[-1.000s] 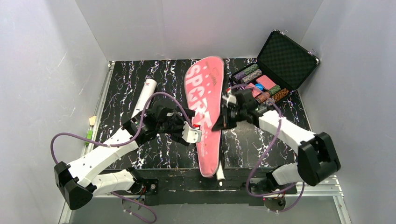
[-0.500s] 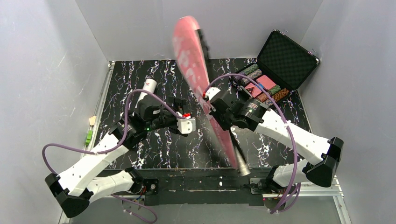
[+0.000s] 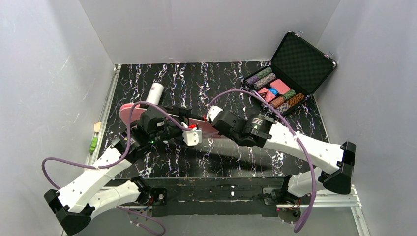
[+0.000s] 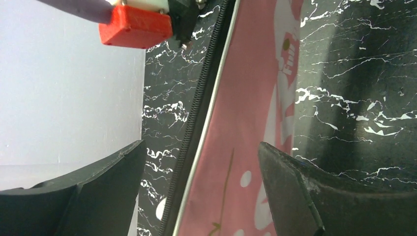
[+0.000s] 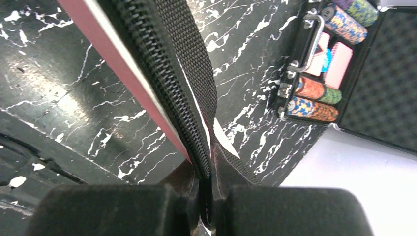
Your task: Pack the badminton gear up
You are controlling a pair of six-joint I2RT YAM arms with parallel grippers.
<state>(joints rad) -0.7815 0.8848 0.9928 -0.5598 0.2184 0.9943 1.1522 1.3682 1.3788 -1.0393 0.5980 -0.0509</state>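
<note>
Right wrist view: the right claw (image 5: 211, 199) is pinched tight on the black woven zip edge (image 5: 167, 78) of the long pink racket bag (image 4: 246, 123), smooth fabric with white piping and white lettering. The bag is held up above the black, white-veined marble table (image 4: 354, 73), beneath the left claw (image 4: 199, 172), whose dark jaws stand wide on either side of it

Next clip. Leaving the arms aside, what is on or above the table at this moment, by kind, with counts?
pink racket bag: 1
white tube: 1
black case, open, with chip rolls too small to count: 1
Total: 3
</note>
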